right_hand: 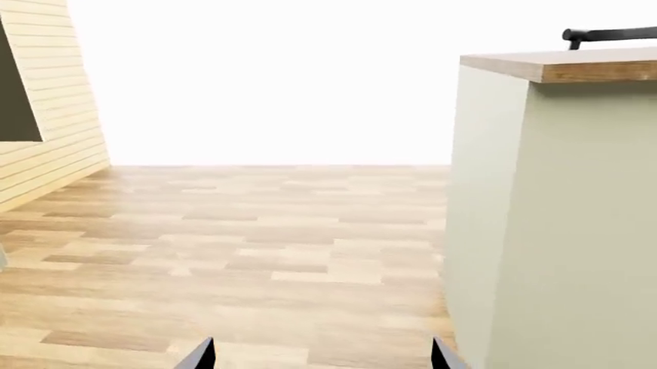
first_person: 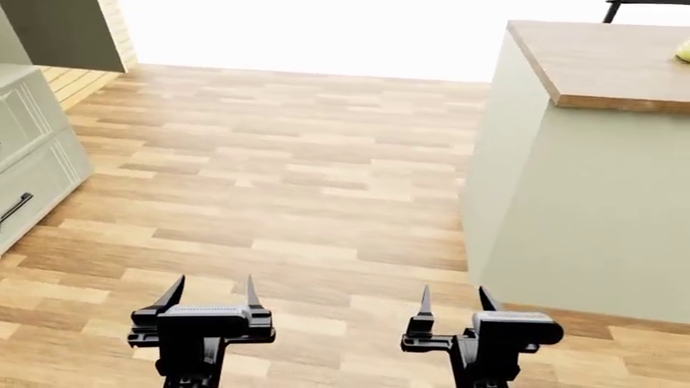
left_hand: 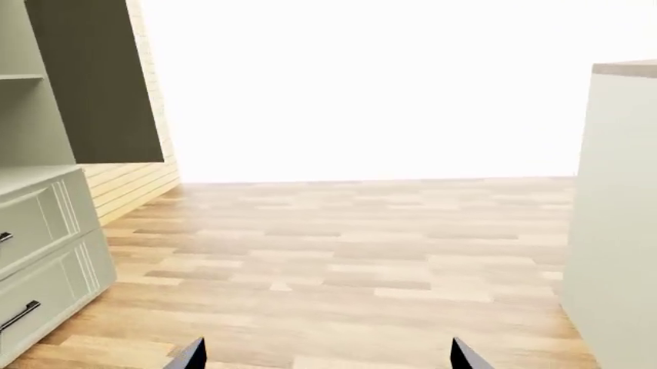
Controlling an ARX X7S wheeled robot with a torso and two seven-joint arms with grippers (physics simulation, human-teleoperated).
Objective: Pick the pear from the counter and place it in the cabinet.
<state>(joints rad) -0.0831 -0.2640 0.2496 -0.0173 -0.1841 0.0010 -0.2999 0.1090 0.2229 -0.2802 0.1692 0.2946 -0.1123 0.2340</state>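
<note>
Low in the head view, the left gripper (first_person: 210,295) and the right gripper (first_person: 453,303) both hang over bare wooden floor (first_person: 280,178) with fingers spread, holding nothing. At right rises the counter (first_person: 603,65); what seems to be the pear (first_person: 683,52) is only a pale sliver at the frame's right edge on its top. The cabinet (first_person: 27,153) sits at the left edge. Nothing is done yet: approach, grasp, carry and placing all remain.

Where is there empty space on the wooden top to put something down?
The counter top is mostly bare wood from its near front edge back. Only the far right edge holds the pear, barely in view. Between the counter and the cabinet lies open floor.
</note>
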